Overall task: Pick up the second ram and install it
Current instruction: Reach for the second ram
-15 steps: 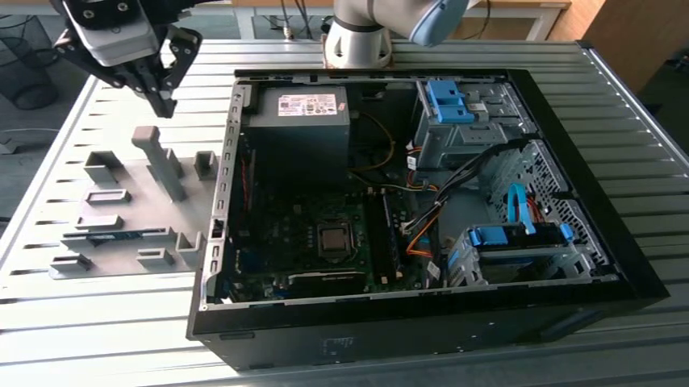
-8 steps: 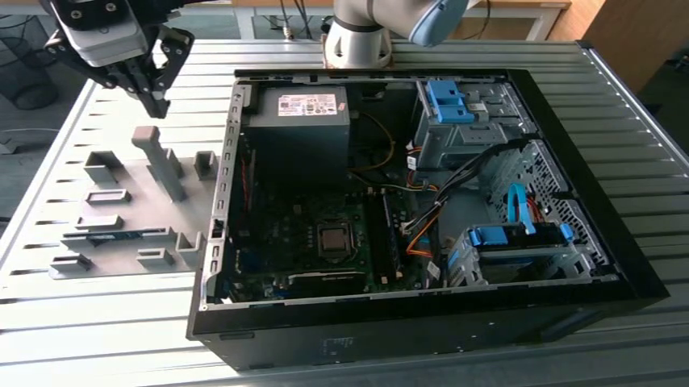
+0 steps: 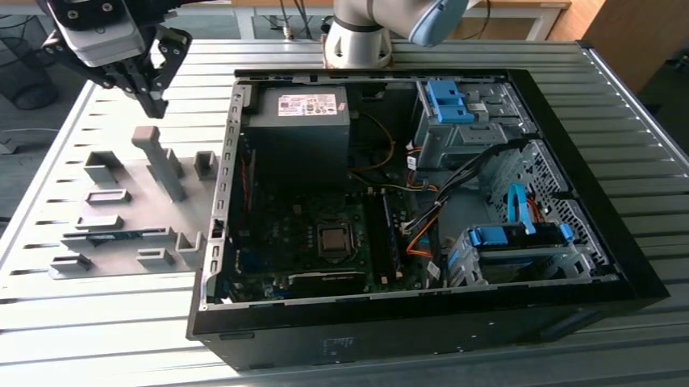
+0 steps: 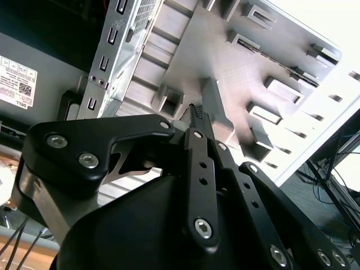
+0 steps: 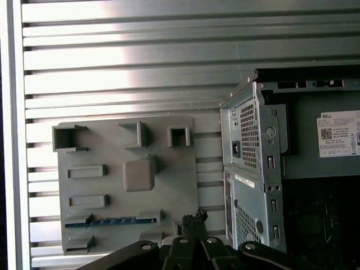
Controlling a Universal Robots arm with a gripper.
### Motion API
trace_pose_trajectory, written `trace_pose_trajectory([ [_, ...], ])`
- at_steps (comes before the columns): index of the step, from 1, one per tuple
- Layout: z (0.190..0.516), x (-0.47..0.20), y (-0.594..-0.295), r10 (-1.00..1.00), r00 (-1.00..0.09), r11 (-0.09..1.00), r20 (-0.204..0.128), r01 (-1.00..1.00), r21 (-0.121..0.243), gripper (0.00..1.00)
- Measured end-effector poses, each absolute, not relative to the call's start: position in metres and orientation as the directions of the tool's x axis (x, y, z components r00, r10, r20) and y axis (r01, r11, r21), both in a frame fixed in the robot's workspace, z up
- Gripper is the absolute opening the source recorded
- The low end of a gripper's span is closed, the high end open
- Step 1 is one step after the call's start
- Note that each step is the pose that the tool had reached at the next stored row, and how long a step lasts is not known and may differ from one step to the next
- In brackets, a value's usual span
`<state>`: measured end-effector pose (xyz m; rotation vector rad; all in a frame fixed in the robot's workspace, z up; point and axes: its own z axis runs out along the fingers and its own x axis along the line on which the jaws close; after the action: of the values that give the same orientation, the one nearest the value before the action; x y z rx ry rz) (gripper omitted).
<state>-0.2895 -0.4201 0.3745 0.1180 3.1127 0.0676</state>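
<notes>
While hovering at upper left of the exterior view with end effector (image 3: 151, 101) pinched shut and empty, risks ramming the tall post of the grey holder (image 3: 140, 201) at lower left, if lowered unopened.

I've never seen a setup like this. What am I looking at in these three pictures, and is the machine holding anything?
This is one robot arm with a black two-fingered gripper at its end. The exterior view comes from a camera standing off the arm. Both wrist views come from cameras riding on the arm, so the gripper's black links show up close there. On the ribbed metal table lies an open computer case. Beside it, on the exterior view's left, is a grey holder plate. A thin memory stick, the second ram, sits in one of its slots. The gripper hangs close to the plate, shut and holding nothing.
</notes>
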Motion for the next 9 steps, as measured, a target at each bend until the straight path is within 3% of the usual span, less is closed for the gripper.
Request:
trace_pose_trajectory([
  [9, 0.3743, -0.2980, -0.4207, 0.076, -0.997, 0.996, -0.024, 0.075, 0.044, 0.10],
])
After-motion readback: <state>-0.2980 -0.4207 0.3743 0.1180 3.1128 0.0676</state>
